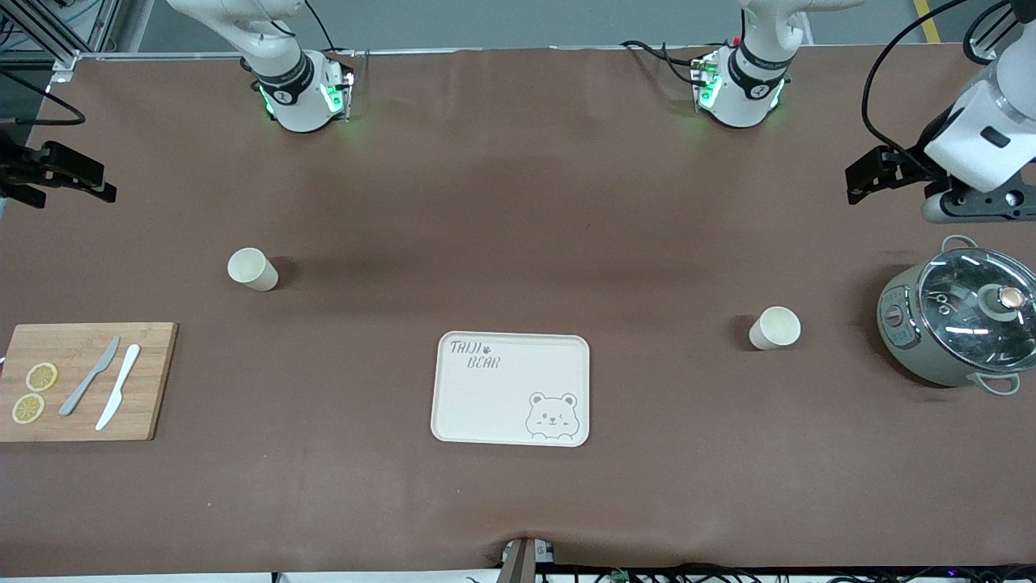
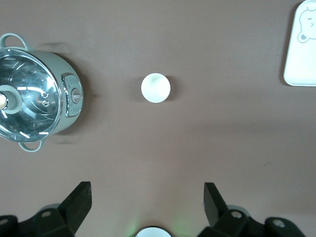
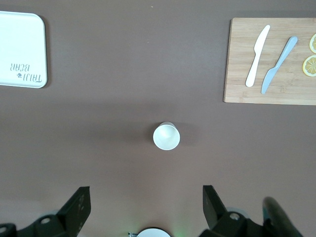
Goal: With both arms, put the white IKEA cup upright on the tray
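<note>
The left end effector point(image 2: 145, 207) hangs with its black fingers spread wide, empty, over bare brown table at the left arm's end, near a glossy grey-green pot point(image 1: 955, 324) with a glass lid. The right end effector point(image 3: 145, 207), equally wide and empty, hangs at the right arm's end. One smooth white cup point(image 1: 774, 328) stands upright beside the pot, another cup point(image 1: 252, 269) nearer the bamboo board point(image 1: 85, 380). The flat cream tray point(image 1: 511, 389), round-cornered, lies between them, nearer the front camera.

Picture edges crop the tray point(image 2: 298, 59) and pot point(image 1: 955, 324).
</note>
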{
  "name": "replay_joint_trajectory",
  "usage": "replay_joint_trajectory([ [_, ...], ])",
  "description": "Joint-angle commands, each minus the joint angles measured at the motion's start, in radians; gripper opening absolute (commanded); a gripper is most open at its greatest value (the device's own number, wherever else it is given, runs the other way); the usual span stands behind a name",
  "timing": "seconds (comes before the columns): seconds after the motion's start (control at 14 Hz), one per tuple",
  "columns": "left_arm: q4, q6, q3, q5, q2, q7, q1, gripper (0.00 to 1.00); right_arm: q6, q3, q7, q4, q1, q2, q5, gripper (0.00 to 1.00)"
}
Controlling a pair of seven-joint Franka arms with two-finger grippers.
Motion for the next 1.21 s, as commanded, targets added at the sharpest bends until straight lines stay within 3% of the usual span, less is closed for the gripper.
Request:
replay_joint_trajectory([
  [0.0, -0.002, 0.037, -0.003, 0.020, 0.057, 0.000, 0.003, 1.00, 0.007, 0.002, 0.001, 0.001, -0.004, -0.007, -0.018, 1.00],
  [0.21, -0.037, 0.079, -0.003, 0.019, 0.131, -0.014, 0.014, 1.00, 0.005, -0.002, -0.001, 0.004, -0.018, 0.014, -0.018, 1.00],
  [0.57, -0.235, 0.350, -0.001, 0.020, 0.153, -0.016, 0.043, 1.00, 0.008, -0.004, -0.001, 0.004, -0.025, 0.057, -0.015, 1.00],
  [0.79, -0.286, 0.441, -0.001, 0.019, 0.189, -0.017, 0.054, 1.00, 0.008, -0.004, -0.004, -0.006, -0.031, 0.104, -0.018, 1.00],
  [1.0, -0.387, 0.583, 0.000, 0.020, 0.200, -0.023, 0.055, 1.00, 0.068, -0.001, 0.008, -0.103, -0.021, 0.108, -0.048, 1.00],
  [1.14, -0.401, 0.616, 0.005, 0.020, 0.240, -0.025, 0.063, 1.00, 0.134, -0.002, 0.009, -0.175, -0.031, 0.106, -0.051, 1.00],
])
